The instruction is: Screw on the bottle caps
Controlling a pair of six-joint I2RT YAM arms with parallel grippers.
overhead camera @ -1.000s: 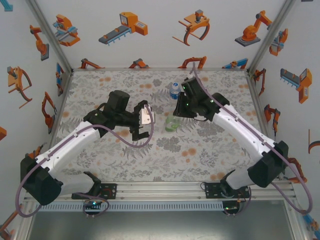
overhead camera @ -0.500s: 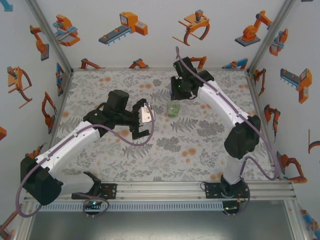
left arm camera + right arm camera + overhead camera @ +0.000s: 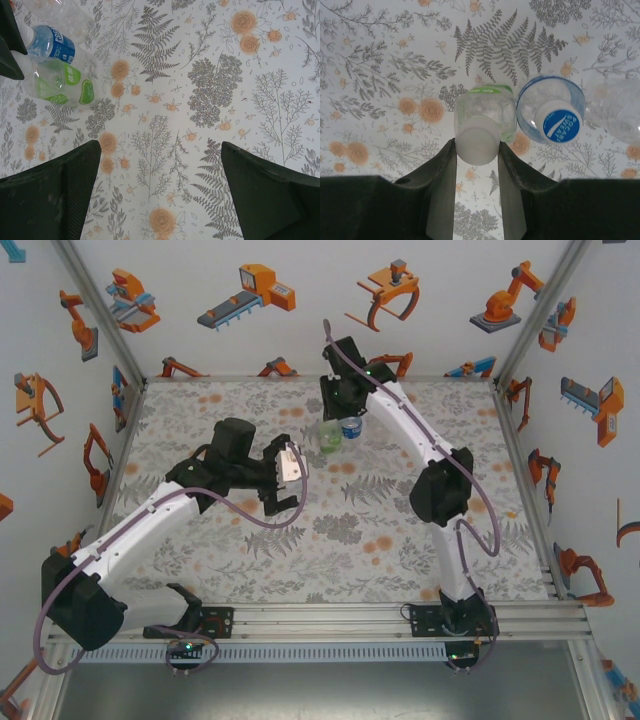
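Left gripper (image 3: 288,478) hangs over the table (image 3: 400,550) left of centre, jaws spread wide and holding nothing; the left wrist view shows bare cloth between its fingers (image 3: 75,190).

Green-label bottle (image 3: 330,438) sits near the middle of the far edge. The right gripper (image 3: 331,420) has carried it here and is setting it down, fingers (image 3: 440,180) pinching the white cap (image 3: 477,145) at its neck. Whether the bottle base rests on the table cannot be told.

Blue-label bottle (image 3: 351,427) stands just beside it on the right, almost touching, with a blue-printed cap (image 3: 562,124) on it. The clear bottle (image 3: 620,110) lies further right, blurred at the picture edge.

Procedure for the step in hand, as judged:
- Keep the bottle upright as it is set down, since a tilted bottle is likely to tip
- Hold the pinch on the cap only, and let go once the bottle stands on the table
- The bottle is only being set down, so bracing its body with the free left gripper is likely not needed
- Keep the fingers off the neighbouring bottle, which could tip

A floral cloth (image 3: 240,410) with grey ferns and orange blooms covers the table. White walls (image 3: 310,340) carry orange robot-arm stickers (image 3: 248,292), and metal frame posts (image 3: 100,312) rise at the far corners
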